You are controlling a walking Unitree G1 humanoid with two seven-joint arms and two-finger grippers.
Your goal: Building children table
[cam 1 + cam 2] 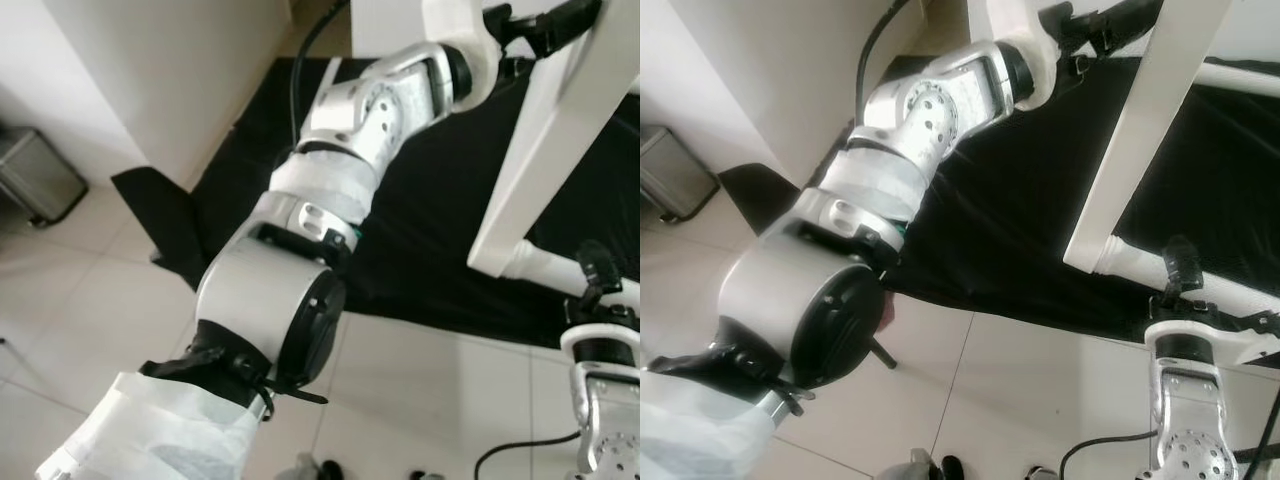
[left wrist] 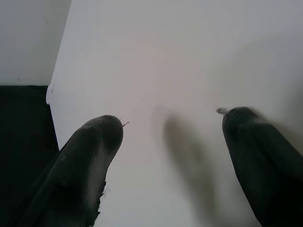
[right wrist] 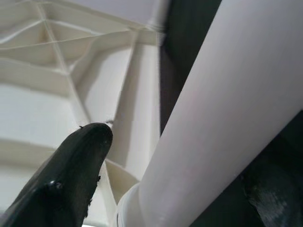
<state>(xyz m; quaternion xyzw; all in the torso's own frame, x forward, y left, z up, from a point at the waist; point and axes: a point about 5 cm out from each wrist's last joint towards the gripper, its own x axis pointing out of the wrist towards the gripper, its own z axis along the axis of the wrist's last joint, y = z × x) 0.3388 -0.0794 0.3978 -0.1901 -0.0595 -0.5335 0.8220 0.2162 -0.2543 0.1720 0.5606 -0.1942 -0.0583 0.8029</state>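
White smooth plastic table [image 1: 560, 130] stands tipped on its side on the black cloth [image 1: 430, 210] over the shiny tile floor [image 1: 90, 300]. My left gripper [image 2: 173, 142] has its fingers spread wide against the flat tabletop. My right gripper [image 3: 175, 179] is open around the round table leg [image 3: 222, 109], by the ribbed underside.

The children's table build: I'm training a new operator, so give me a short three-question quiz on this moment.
1. True or false: the right gripper has a round white table leg between its fingers.
2. What lies under the table parts? A) black mat B) wooden bench C) blue rug
3. What does the left gripper face, jaws apart?

Key: 1 true. 2 A. 3 a flat white table panel.
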